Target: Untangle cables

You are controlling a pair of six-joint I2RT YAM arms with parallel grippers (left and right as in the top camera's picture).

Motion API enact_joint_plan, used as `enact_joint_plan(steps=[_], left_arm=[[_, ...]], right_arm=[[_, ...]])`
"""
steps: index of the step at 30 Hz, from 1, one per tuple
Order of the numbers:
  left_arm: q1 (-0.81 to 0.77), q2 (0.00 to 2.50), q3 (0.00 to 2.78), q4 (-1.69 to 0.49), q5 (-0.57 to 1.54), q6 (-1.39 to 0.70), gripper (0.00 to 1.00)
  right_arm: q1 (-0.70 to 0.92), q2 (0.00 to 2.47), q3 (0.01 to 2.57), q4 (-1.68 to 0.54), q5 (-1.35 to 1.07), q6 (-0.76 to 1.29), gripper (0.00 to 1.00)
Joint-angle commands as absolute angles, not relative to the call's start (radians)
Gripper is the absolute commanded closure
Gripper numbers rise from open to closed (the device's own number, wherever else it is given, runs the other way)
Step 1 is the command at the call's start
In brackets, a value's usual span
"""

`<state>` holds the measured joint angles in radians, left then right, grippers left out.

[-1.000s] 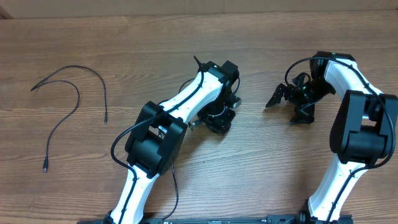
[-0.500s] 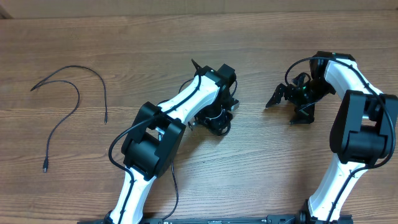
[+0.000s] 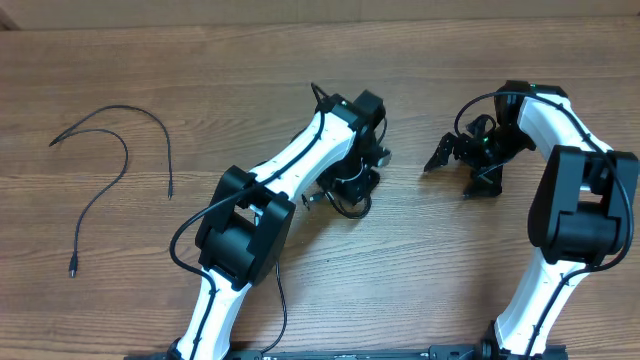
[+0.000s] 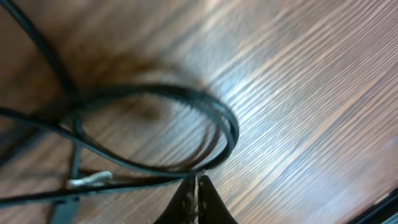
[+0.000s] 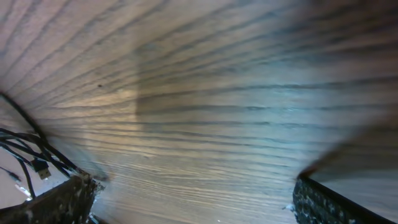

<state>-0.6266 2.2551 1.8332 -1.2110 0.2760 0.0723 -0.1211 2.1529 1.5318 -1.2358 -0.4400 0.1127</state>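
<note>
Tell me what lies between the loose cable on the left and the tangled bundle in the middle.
Bare table between the loose cable and the bundle; only the left arm crosses above that stretch, seen in the overhead view.

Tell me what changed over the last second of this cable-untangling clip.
The left gripper closed its fingers, apparently onto a strand of the tangled cables, and nudged slightly away from its base. The right gripper edged a little toward the left arm, jaws wide open and holding nothing. The loose cable off to the left stayed where it was.
</note>
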Motion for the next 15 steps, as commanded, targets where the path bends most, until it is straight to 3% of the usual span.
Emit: enact_joint_plan(steps=[1,6,15], left_arm=[[-0.623,2.241,1.853,-1.204,0.293,0.035,0.89],[-0.623,2.243,1.853,-1.160,0.277,-0.057,0.71],[-0.648,2.252,1.852,-1.140,0.287,-0.165,0.60]], right_arm=[[-0.110,2.132,1.499,-1.207,-0.439,0.112,0.00],[-0.110,2.135,1.480,-1.182,-0.439,0.112,0.00],[-0.110,2.136,1.479,-1.178,-0.439,0.112,0.00]])
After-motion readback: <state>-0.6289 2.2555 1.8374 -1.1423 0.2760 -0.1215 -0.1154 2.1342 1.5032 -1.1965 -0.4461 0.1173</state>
